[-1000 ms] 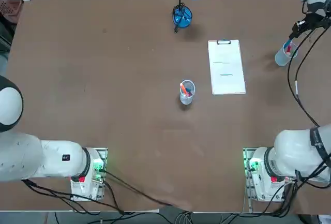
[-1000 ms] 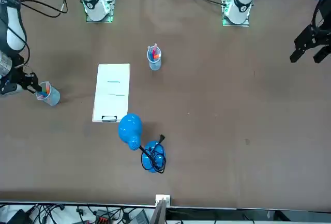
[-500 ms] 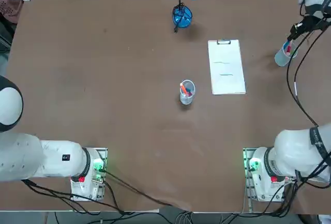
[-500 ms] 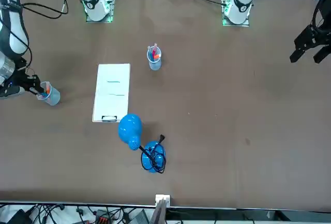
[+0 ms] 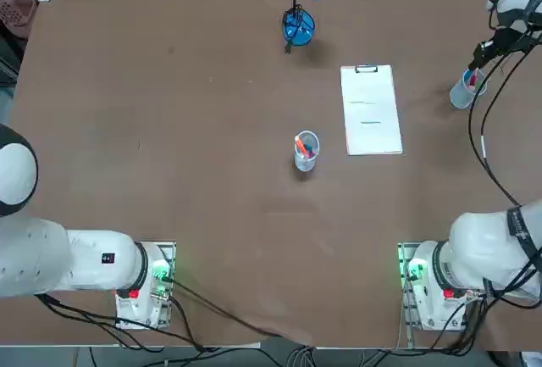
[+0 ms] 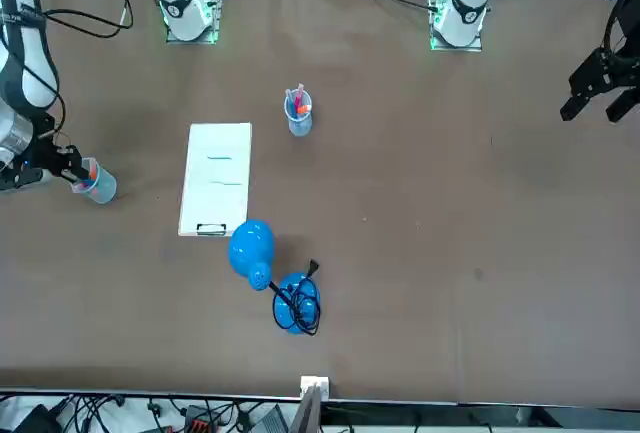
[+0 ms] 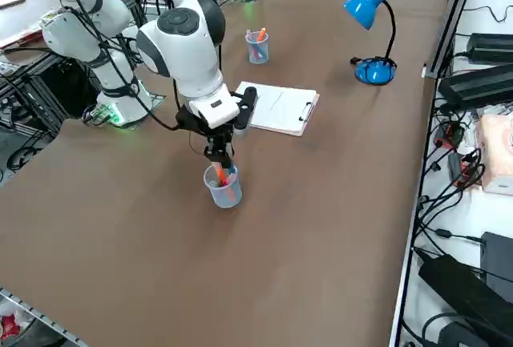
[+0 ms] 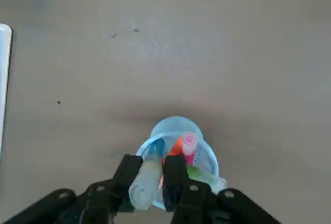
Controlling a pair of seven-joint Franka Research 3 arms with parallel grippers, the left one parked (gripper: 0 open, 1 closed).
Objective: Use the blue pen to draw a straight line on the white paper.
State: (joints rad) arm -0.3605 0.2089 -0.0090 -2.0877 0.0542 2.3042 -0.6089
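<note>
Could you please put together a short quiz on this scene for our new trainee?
1. Where is the right end effector? A: over the paper. B: at the plastic cup near the table's edge. C: at the desk lamp.
2. True or false: the blue desk lamp stands on the white paper.
3. How many cups holding pens are on the table?

Key
1. B. Its fingers flank the blue pen, whose lower end is in that cup.
2. False. The lamp stands apart from the white paper, beyond its clipped end.
3. Two: the one at the end effector and the central cup.
</note>
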